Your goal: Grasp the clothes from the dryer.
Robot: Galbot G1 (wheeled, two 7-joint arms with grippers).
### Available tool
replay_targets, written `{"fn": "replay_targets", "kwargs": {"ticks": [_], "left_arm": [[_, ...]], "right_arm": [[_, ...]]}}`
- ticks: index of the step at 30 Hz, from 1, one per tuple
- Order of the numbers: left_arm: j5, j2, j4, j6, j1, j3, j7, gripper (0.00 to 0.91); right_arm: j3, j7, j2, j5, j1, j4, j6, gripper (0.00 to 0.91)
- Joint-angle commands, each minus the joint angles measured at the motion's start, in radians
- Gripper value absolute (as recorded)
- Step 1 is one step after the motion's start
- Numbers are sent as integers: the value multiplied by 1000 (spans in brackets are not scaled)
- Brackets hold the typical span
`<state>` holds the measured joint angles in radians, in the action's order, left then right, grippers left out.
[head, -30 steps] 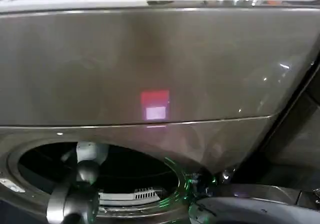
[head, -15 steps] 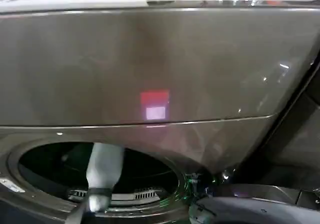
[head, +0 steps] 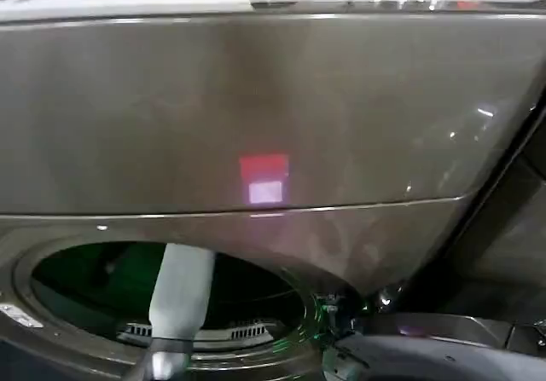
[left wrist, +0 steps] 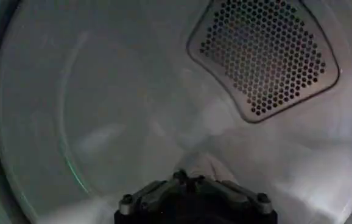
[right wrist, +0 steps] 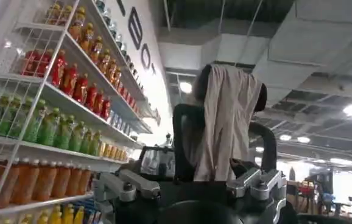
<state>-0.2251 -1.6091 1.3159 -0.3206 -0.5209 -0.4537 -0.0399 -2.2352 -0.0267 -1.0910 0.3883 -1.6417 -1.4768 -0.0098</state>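
Pale fabric, the clothes (left wrist: 209,167), lies inside the drum of the bronze-grey metal front-loading dryer (head: 273,117), a soft fold rising directly in front of the left pincer (left wrist: 194,182); whether its fingers are apart or together cannot be told. The left wrist view also shows the smooth grey drum wall and a perforated dark vent panel (left wrist: 267,55). The head view shows the white left arm (head: 181,291) reaching through the round porthole. The right pincer (right wrist: 191,182) is held away from the dryer, its fingers spread wide, facing white wire shelves of coloured bottles (right wrist: 48,115) and a dark chair draped with beige cloth (right wrist: 228,125).
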Motion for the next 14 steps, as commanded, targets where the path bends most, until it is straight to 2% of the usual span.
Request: {"fn": "replay_targets", "kwargs": {"ticks": [1,14], "left_arm": [[59,-49,12,-17,-6,4,-28,0],[50,-49,27,-15,-12,7,-21,0]], "right_arm": [[-9,8,-4,-25,0,-26,-42,907],[-3,7,-1,-40,7,-42,-43,907]]}}
